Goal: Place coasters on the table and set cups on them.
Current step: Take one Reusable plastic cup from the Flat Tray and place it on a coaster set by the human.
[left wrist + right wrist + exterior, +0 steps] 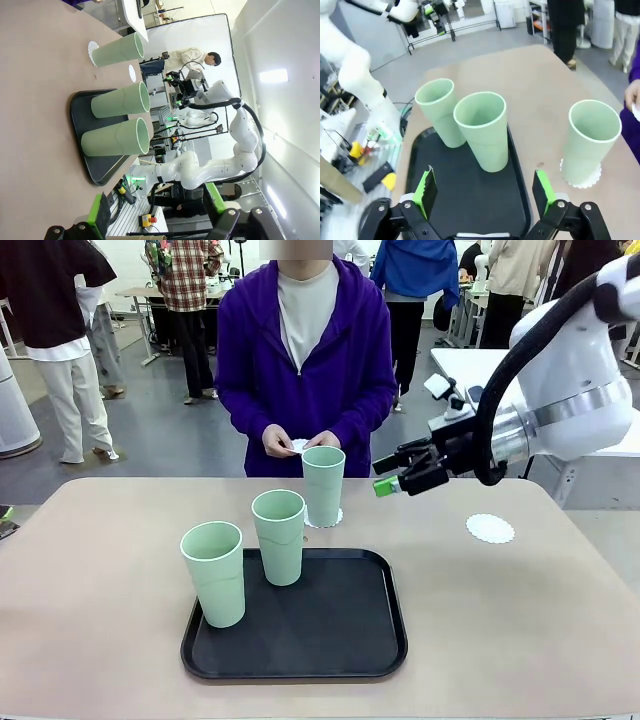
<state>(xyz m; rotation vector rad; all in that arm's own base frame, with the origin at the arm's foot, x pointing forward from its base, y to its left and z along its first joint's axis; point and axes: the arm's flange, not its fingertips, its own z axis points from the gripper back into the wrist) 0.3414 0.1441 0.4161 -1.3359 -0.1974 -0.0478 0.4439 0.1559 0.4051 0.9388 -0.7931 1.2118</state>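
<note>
Poised, both jaws open and empty, right pair facing tumblers [482, 135] on tray [470, 200], one likely bound for bare doily [490, 529] on worktop [100, 620].

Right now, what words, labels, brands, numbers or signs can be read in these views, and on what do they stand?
None can be read.
The cups, the coasters, the black tray and the table are plain, with no print.
Anything on the right tool or the background gear is too small or blurred to read.
</note>
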